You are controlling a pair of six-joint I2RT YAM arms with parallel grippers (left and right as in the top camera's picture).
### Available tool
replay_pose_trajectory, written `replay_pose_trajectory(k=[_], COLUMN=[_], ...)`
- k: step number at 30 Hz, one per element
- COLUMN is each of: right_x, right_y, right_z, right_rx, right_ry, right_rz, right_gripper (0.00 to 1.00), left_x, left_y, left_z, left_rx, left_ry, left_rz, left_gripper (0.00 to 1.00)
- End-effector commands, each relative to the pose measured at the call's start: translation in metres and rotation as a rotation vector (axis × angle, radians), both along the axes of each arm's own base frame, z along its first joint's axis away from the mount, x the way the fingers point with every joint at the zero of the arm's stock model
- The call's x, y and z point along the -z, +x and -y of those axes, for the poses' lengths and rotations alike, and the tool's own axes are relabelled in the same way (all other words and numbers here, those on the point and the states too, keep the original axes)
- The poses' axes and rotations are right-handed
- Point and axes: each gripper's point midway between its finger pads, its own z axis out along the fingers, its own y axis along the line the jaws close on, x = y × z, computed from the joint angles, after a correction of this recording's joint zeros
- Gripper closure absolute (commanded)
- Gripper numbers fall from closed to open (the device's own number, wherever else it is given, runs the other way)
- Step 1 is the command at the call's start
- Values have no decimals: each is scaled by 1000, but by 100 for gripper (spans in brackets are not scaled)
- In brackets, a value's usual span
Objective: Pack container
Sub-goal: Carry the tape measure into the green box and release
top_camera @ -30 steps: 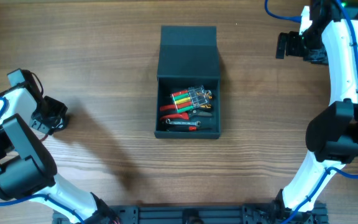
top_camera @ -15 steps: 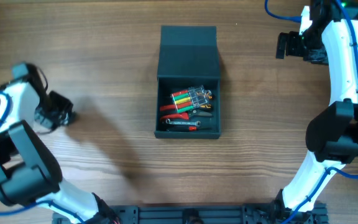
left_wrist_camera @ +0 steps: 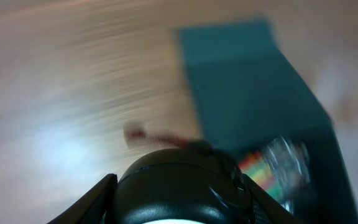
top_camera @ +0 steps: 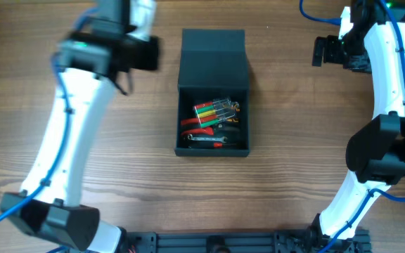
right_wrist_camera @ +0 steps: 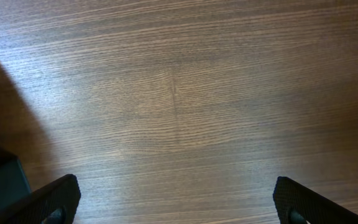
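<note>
Left end effector [top_camera: 140,53] hangs just beside the far left corner of the container [top_camera: 213,152], level with its lid [top_camera: 213,56]. It is smeared in both the overhead and its own wrist view, but its jaws are closed on a dark, rounded thing.

The container sits in the middle of the counter [top_camera: 294,176], its flap lid thrown back flat on the far side and its mouth open upward. Inside lie a clear case of coloured drivers [top_camera: 213,109], red-handled pliers [top_camera: 192,126] and a small wrench [top_camera: 206,140], packed close together in the lower half.

No loose tool shows anywhere on the wood around it, but the filling is not finished. What seems next is to put the held thing into the container, and the left arm looks best placed for that.

Right end effector [top_camera: 322,50] is parked well apart at the far right, jaws spread wide over bare wood and holding nothing.
</note>
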Motion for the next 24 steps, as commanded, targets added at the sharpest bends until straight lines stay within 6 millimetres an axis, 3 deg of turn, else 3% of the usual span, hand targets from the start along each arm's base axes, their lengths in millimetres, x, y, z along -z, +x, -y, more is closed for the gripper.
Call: replay_pose_trajectory(k=[1, 2, 5, 9, 18, 24], right_x=[3, 3, 3, 3, 3, 2], right_y=[0, 0, 0, 0, 1, 2], right_z=[0, 0, 0, 0, 0, 0], right_rx=[-8, -8, -8, -9, -9, -9], right_ry=[1, 1, 1, 0, 0, -1], right_rz=[-8, -8, -8, -8, -4, 0], right_gripper=[0, 0, 0, 0, 0, 0], left_x=[16, 22, 39, 69, 156, 185], left_y=[-25, -33, -46, -59, -65, -71], left_z=[76, 94, 123, 142, 129, 124], left_rx=[568, 683, 849, 927, 939, 915], left_ry=[253, 297, 357, 327, 327, 323], left_rz=[61, 72, 66, -25, -318, -426], left_gripper=[96, 96, 96, 96, 96, 96])
